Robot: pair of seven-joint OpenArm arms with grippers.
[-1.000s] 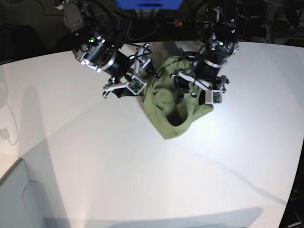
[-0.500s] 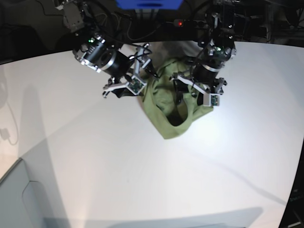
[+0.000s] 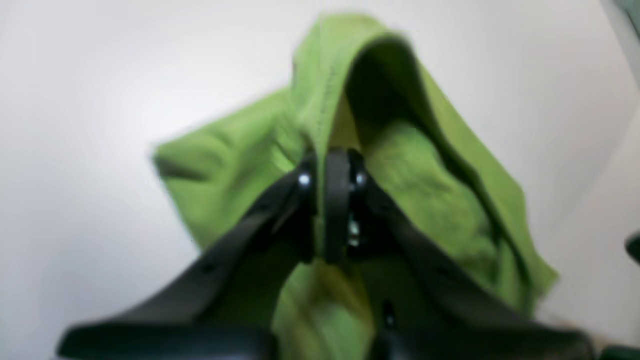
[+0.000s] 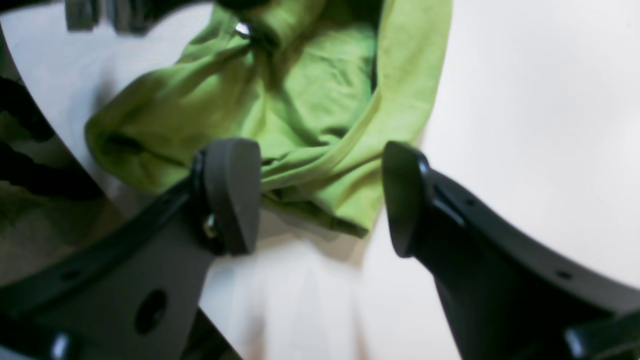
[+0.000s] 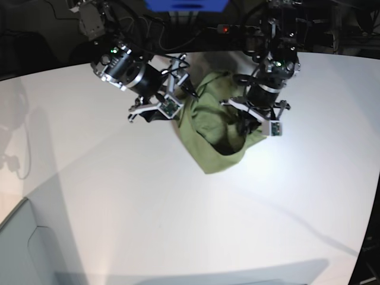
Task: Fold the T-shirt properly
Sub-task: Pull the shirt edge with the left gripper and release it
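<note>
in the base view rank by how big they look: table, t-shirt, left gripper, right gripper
1. table, largest by far
2. T-shirt
3. left gripper and right gripper: both small and partly hidden, too alike to rank

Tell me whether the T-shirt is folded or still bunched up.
Bunched up: the T-shirt lies crumpled on the table, one edge pinched in the left gripper.

Two black robot arms with silver-ringed cylindrical wrists, green indicator lights and trailing black cables. The right gripper [image 4: 320, 200] has matte black fingers with rounded grey-black pads [image 4: 232, 192]; the left gripper [image 3: 334, 210] shows black fingers studded with small silver screws.
</note>
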